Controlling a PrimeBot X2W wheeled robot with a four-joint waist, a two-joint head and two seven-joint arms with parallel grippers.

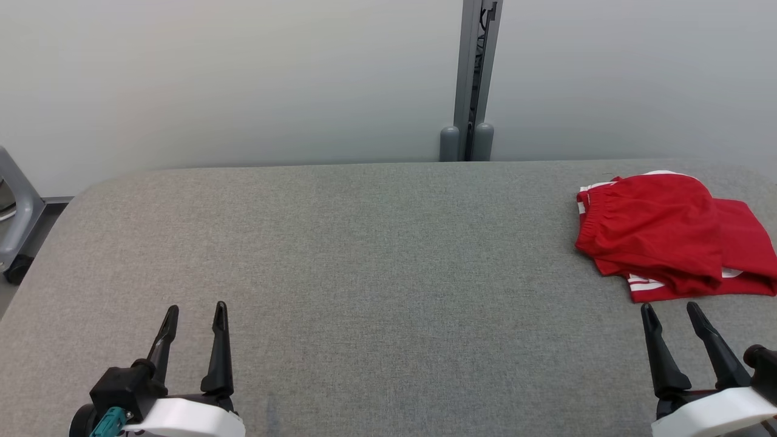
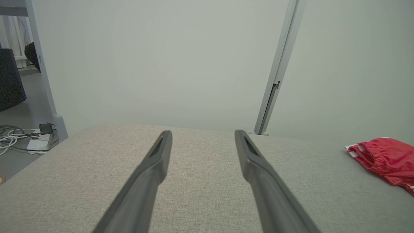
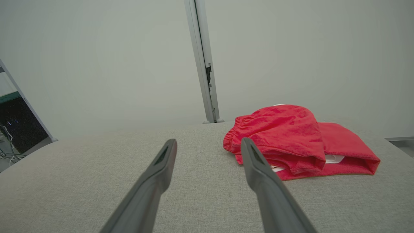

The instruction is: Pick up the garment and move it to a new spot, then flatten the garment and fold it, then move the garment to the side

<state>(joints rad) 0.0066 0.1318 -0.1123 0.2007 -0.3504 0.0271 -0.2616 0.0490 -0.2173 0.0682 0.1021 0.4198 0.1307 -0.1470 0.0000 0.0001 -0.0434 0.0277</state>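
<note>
- Left gripper [image 1: 196,308]: two long black fingers, white shell [image 1: 188,420], teal connector [image 1: 109,420] at 7 o'clock.
- Right gripper [image 1: 669,306]: matching fingers and shell, black knob [image 1: 762,359] at 3 o'clock.

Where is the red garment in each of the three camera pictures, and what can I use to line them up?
Head view: red garment at the far right, lying on the grey table.
Left wrist view: red garment at the right edge, partly cut off.
Right wrist view: red garment right of centre.
Shared landmark: the grey upright post behind the table, left of the garment in every view.
</note>
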